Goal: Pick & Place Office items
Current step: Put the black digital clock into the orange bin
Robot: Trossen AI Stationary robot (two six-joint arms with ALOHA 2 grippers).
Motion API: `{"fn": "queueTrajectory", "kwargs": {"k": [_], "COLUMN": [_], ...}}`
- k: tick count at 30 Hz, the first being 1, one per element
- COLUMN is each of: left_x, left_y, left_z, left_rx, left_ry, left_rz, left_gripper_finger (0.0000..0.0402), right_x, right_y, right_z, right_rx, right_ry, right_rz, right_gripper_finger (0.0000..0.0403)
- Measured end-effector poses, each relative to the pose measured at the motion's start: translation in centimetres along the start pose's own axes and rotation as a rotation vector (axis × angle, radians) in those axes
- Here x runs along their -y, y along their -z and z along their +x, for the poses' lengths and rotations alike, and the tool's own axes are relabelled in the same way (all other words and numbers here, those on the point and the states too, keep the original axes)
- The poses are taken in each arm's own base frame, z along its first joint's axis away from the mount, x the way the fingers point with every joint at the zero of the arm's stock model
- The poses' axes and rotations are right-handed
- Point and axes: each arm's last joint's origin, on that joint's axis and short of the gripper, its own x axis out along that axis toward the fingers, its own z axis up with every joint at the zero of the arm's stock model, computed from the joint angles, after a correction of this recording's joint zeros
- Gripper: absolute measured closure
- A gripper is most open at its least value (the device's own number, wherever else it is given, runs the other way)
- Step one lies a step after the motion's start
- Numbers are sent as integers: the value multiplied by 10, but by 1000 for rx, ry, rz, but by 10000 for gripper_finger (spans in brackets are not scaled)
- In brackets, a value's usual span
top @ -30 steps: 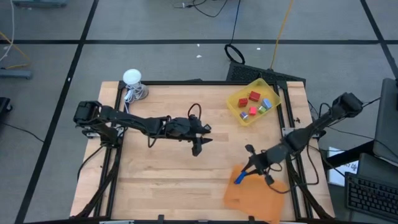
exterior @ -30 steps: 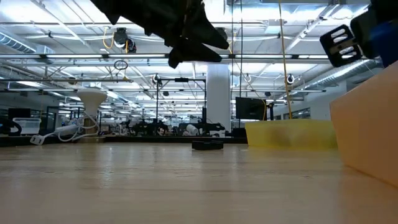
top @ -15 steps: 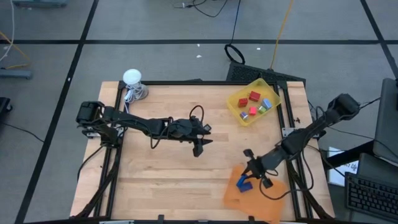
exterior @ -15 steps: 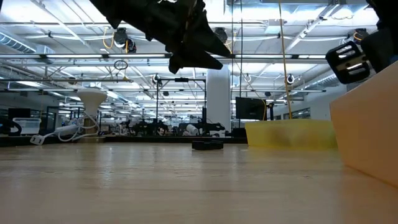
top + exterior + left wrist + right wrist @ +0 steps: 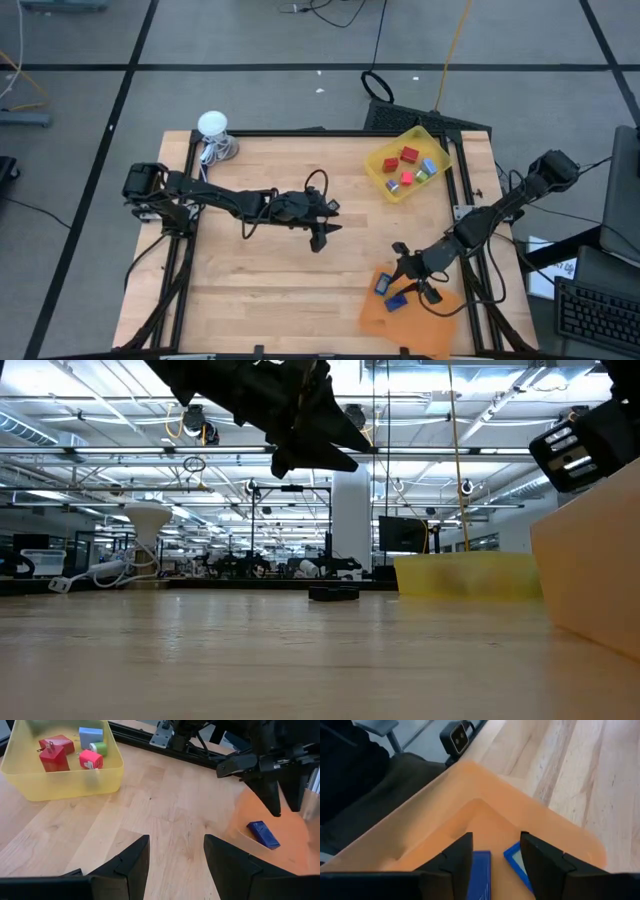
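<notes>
My right gripper (image 5: pixel 413 288) hangs open over the orange tray (image 5: pixel 430 322) near the table's near right corner. Two dark blue pieces (image 5: pixel 382 283) (image 5: pixel 396 301) lie flat on the tray floor just below its fingers, as the right wrist view shows (image 5: pixel 481 865) (image 5: pixel 516 859). My left gripper (image 5: pixel 318 240) is open above the middle of the table and touches nothing. The yellow tray (image 5: pixel 388 189) at the far right holds red, pink and light blue pieces (image 5: pixel 55 752).
A white ball-shaped object with a cord (image 5: pixel 212 126) sits at the far left corner. A small dark object (image 5: pixel 333 593) shows far off on the table in the low view. Bare wood lies between the two arms and along the left half.
My right gripper moved down a little, over the orange tray. The dark blue piece that was at its fingertips now lies on the tray floor beside the other blue piece. The left arm stayed still.
</notes>
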Motion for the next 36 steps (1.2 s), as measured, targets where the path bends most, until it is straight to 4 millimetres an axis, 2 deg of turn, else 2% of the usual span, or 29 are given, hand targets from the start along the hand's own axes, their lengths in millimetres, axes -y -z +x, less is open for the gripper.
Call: {"fn": "queueTrajectory", "kwargs": {"k": [5, 7, 10, 16, 21, 31, 36], "left_x": [-1, -3, -9, -18, -27, -40, -44], "left_y": [2, 7, 20, 60, 71, 64, 73], "left_z": [1, 4, 12, 34, 44, 47, 53], "left_rx": [-11, -26, -79, -249, -255, -190, -208], "left_ry": [-11, -66, -188, -322, -381, -434, -481], "left_rz": [-17, -39, -96, -14, -45, -71, -55], "left_gripper_finger": [213, 213, 213, 213, 208, 115, 86], "right_x": [-2, -2, -2, -2, -2, -2, -2], "right_y": [-5, -6, -7, -7, -8, -8, -8], "right_z": [0, 0, 0, 0, 0, 0, 0], "right_rx": [53, 65, 74, 77, 79, 78, 78], "right_ry": [-18, -21, -23, -20, -19, -19, -18], "right_rz": [-32, -32, -42, -54, -58, -58, -71], "right_gripper_finger": [235, 235, 236, 238, 240, 239, 242]}}
